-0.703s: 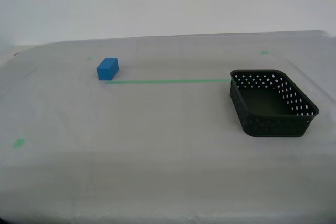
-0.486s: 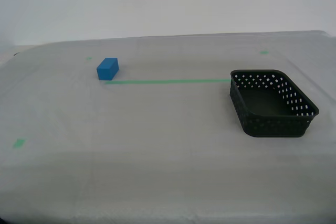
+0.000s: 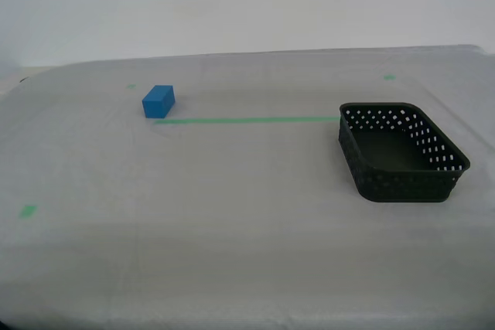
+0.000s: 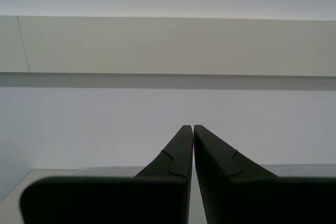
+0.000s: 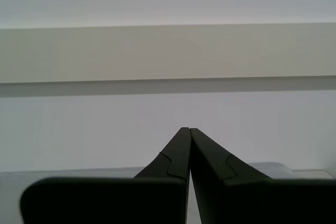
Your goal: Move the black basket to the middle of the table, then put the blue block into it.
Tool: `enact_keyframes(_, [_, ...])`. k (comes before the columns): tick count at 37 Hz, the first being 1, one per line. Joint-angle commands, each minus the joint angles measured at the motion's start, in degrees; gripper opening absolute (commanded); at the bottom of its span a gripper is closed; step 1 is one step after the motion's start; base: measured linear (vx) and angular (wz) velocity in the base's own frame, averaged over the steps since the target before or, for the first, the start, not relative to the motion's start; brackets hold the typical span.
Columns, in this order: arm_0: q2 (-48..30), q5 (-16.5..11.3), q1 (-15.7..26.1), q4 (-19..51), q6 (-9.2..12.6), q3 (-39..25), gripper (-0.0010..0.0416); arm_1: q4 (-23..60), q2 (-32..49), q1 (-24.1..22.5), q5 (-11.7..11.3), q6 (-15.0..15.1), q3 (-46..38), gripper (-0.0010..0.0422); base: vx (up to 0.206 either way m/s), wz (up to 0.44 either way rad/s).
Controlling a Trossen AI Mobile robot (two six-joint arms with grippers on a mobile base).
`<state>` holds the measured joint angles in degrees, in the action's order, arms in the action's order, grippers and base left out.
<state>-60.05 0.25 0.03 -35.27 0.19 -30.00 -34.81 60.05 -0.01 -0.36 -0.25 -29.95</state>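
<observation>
The black basket (image 3: 402,152) stands empty on the table (image 3: 232,191) toward the exterior view's right, its walls full of round holes. The blue block (image 3: 158,101) lies far from it toward the exterior view's left, just behind the end of the green tape line (image 3: 247,120). Neither arm shows in the exterior view. My first gripper (image 5: 188,129) is shut with nothing in it and points at a pale wall. My second gripper (image 4: 192,127) is shut as well, empty, facing the same kind of wall.
Small green tape marks (image 3: 28,210) dot the cloth near the exterior view's left edge and at the far side (image 3: 389,77). A white wall rises behind the table's far edge.
</observation>
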Motion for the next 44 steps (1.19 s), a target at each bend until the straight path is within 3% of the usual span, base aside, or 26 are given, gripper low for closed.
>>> enact_keyframes(1, [0.02, -0.04, 0.02, -0.13, -0.04, -0.04, 0.0000, -0.22, -0.02, -0.02, -0.04, 0.09, -0.02, 0.0000, 0.000, 0.000])
enact_keyframes(26, [0.02, -0.02, 0.00, 0.79, -0.07, -0.04, 0.0000, -0.22, -0.02, -0.02, -0.04, 0.09, -0.02, 0.0000, 0.000, 0.000])
enact_keyframes(36, [0.87, 0.04, 0.00, 5.60, -0.11, -0.04, 0.0000, -0.22, -0.02, 0.00, -0.04, 0.09, -0.02, 0.0000, 0.000, 0.000])
enact_keyframes(41, [2.34, 0.70, 0.02, 8.52, 1.09, -0.07, 0.0000, -0.22, -0.02, -0.02, -0.04, 0.09, -0.02, 0.0000, 0.000, 0.000])
enact_keyframes(44, [3.56, 0.83, 0.02, 13.60, 1.44, -1.29, 0.0000, -0.22, -0.02, -0.02, -0.04, 0.11, -0.02, 0.0000, 0.000, 0.000])
